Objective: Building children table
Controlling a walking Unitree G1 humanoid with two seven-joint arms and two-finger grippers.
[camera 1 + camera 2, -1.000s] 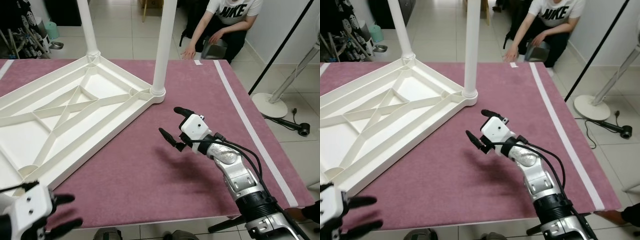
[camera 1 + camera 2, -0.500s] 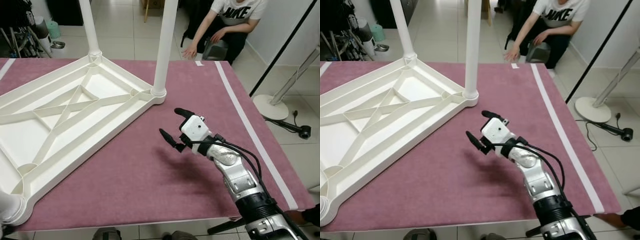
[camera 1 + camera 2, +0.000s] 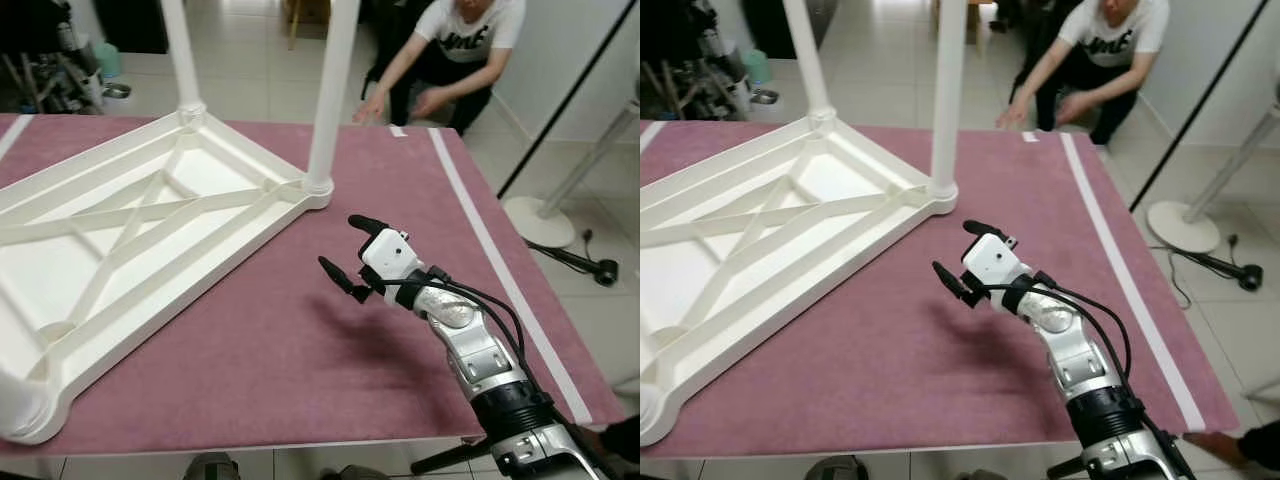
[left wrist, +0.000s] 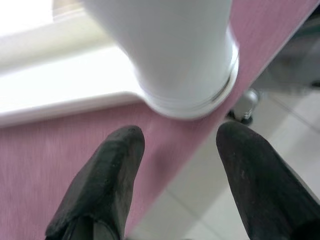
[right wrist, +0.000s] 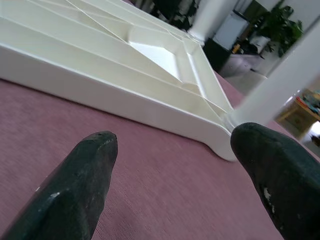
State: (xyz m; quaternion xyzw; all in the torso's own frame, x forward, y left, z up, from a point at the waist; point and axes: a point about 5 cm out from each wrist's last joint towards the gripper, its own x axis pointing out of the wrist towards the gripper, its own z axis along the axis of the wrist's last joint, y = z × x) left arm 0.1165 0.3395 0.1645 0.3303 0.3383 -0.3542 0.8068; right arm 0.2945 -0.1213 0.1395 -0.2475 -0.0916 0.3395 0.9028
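The white children's table (image 3: 150, 215) lies upside down on a maroon mat (image 3: 300, 350). Two white legs stand upright in its far corners, one (image 3: 330, 90) at the right and one (image 3: 180, 50) further back. A third leg (image 4: 175, 55) stands in the near left corner socket (image 3: 20, 405) by the mat's front edge. My left gripper (image 4: 180, 137) is open just in front of that leg's base, not touching it. My right gripper (image 3: 338, 241) hovers open and empty over the mat, right of the tabletop's edge and below the nearer far leg.
A person (image 3: 450, 50) crouches beyond the mat's far edge, one hand (image 3: 375, 102) near that edge. A white stripe (image 3: 500, 270) runs along the mat's right side. A fan base (image 3: 545, 215) and cable lie on the tiled floor at right. Clutter (image 3: 40, 60) stands at far left.
My left gripper has left the head views' bottom left corner, and a white leg now stands in the near left socket. The person has leaned forward. My right gripper has held still.
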